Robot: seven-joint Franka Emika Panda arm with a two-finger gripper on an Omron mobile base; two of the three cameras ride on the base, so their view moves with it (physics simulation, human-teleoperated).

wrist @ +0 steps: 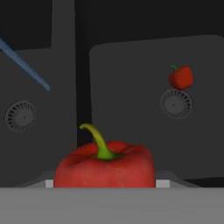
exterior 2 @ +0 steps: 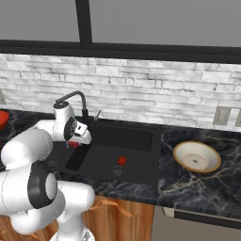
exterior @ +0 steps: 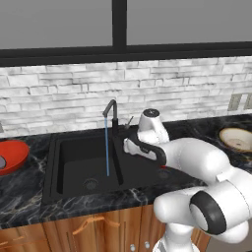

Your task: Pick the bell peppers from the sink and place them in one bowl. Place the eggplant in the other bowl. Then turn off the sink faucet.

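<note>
My gripper is shut on a red bell pepper with a green stem and holds it above the right basin of the black sink. A second bell pepper lies in the right basin beside the drain, also seen in the hand view. The tan bowl with a cream inside stands on the counter right of the sink. The red bowl stands to the left, with a pale grey shape at its edge of frame, apparently the eggplant. Water runs from the black faucet.
Dark marble counter surrounds the sink, with a white brick wall behind. My own arm reaches over the right basin in the left base view. Wall outlets sit at the back right. Wooden cabinet fronts lie below.
</note>
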